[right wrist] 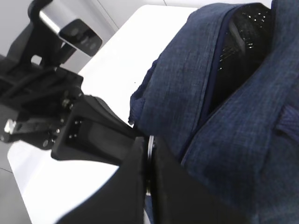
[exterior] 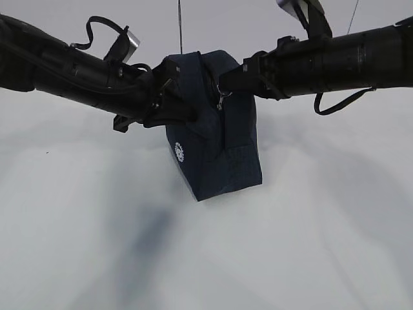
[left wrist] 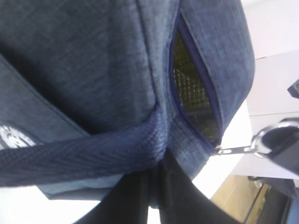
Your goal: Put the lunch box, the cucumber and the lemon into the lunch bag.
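Note:
The dark navy lunch bag hangs tilted in the air above the white table, held between both arms, its white emblem facing the camera. My left gripper is shut on the bag's fabric beside the zipper. My right gripper is shut on the silver ring pull, which shows between its jaws. The zipper slot gapes a little, with dark mesh lining inside. The lunch box, the cucumber and the lemon are out of view.
The white table spreads under the bag, carrying the arms' shadows. The left arm and its wrist camera sit close beside the right gripper. A thin cord hangs behind the bag. Wood floor lies beyond the table edge.

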### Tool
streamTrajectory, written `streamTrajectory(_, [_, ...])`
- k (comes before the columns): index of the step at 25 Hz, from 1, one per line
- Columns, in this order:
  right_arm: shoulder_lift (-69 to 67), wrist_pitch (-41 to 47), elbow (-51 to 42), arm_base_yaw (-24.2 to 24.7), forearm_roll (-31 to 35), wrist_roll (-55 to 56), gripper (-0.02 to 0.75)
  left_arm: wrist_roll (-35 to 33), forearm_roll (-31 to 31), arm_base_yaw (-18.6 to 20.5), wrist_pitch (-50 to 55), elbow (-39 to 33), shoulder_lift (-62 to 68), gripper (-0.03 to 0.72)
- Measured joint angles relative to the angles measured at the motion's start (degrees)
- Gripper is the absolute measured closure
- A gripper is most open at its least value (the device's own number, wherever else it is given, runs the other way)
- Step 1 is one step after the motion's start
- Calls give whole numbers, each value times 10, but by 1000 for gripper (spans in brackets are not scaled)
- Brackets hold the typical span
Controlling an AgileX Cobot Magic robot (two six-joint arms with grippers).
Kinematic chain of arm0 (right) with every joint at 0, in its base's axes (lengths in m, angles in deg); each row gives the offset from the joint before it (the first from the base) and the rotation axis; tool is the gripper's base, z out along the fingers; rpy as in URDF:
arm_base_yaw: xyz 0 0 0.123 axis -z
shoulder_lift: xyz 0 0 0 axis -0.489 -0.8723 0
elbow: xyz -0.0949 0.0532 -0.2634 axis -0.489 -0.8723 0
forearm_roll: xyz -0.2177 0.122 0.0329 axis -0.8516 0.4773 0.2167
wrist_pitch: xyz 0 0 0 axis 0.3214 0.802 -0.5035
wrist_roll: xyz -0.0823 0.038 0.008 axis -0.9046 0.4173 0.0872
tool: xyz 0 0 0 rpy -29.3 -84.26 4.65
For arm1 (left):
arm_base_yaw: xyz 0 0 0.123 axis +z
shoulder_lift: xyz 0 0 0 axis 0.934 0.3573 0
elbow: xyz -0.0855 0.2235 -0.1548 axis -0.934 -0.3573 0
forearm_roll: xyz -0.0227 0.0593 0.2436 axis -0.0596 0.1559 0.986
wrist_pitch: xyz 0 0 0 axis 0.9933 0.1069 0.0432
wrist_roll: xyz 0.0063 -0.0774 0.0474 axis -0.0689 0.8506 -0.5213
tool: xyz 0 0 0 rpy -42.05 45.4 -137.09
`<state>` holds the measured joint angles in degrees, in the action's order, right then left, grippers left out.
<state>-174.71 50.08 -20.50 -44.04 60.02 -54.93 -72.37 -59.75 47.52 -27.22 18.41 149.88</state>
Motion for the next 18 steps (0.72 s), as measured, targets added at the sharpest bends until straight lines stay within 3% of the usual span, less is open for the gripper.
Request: streamTrajectory(18, [-39, -18, 26, -1, -18, 122, 737, 0, 1, 0, -5, 0, 0, 694])
